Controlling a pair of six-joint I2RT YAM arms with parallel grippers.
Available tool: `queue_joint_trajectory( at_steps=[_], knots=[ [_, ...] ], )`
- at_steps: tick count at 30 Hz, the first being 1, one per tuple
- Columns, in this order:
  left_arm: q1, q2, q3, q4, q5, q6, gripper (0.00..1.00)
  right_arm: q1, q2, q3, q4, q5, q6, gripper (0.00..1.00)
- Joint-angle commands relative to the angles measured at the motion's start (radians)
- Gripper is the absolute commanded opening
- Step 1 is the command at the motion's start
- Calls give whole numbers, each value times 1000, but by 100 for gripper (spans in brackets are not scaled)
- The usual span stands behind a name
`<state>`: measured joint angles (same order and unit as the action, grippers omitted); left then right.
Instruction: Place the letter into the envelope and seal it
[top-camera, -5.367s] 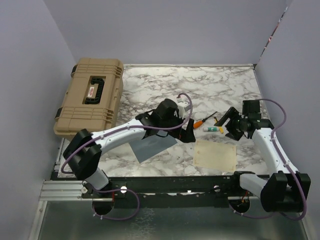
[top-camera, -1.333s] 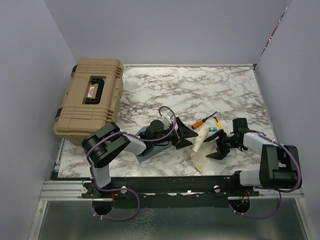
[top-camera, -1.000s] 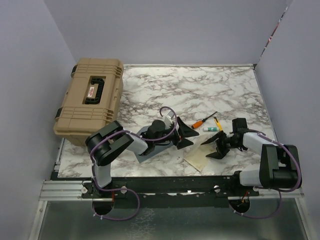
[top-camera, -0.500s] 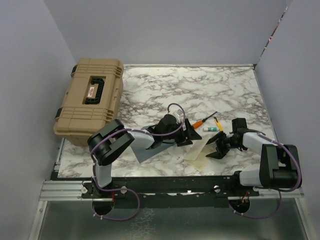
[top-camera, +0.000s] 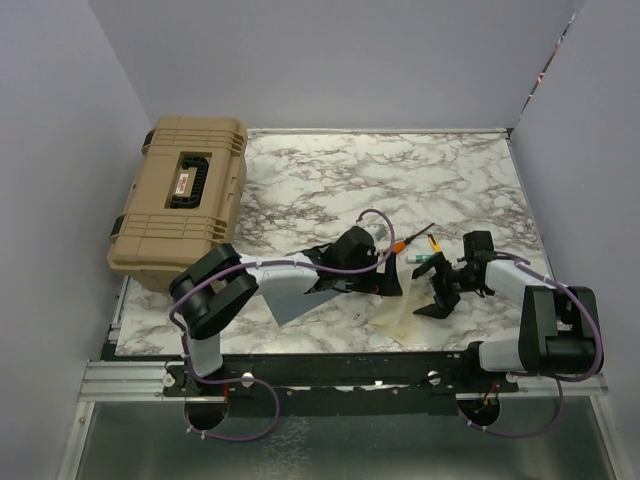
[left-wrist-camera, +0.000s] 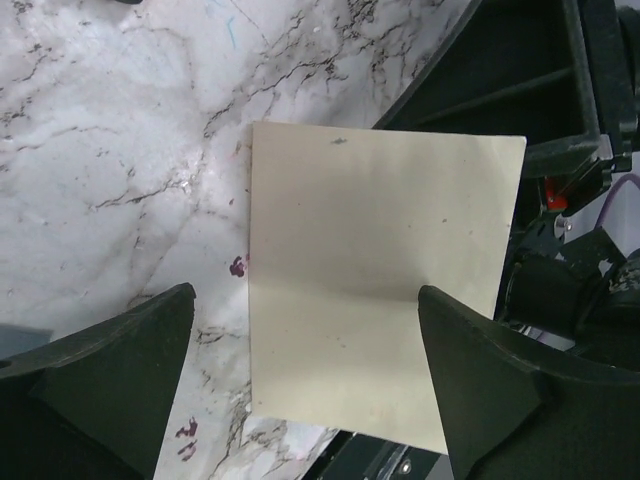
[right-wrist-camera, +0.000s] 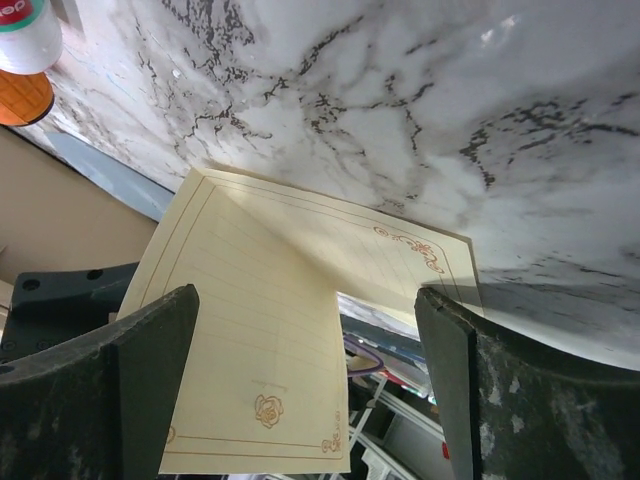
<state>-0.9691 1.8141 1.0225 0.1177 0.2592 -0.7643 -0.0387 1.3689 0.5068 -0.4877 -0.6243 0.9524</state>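
Observation:
The cream letter lies folded on the marble between my two grippers, its upper leaf raised. In the left wrist view the letter shows its blank back with a crease across it. My left gripper stands open astride its near edge, with a gap at the left finger. In the right wrist view the letter shows ruled lines and a gold rose, and my right gripper is open around it. The grey-blue envelope lies under my left arm, to the left of the left gripper. The right gripper is low at the letter's right side.
A tan hard case sits at the table's left edge. An orange-handled screwdriver, a glue stick and a yellow pen lie just behind the grippers. The table's near edge and metal rail run close below the letter.
My left gripper has moved down to the letter's left edge. My right gripper has opened wider. The letter, curled upright before, now lies lower and folded.

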Motion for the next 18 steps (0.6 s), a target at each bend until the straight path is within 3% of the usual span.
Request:
queue_joint_trajectory(
  at_steps=[1, 9, 15, 18],
  knots=[
    [-3, -89, 26, -59, -78, 51, 94, -1, 22, -12, -33, 238, -109, 94],
    [-7, -169, 61, -70, -90, 20, 96, -1, -24, 12, -77, 243, -107, 92],
    [-67, -119, 111, -112, -120, 95, 99, -1, -44, 26, -92, 249, -111, 91],
    [-93, -61, 180, -229, -171, 137, 93, -1, -38, 27, -92, 250, -112, 91]
  ],
)
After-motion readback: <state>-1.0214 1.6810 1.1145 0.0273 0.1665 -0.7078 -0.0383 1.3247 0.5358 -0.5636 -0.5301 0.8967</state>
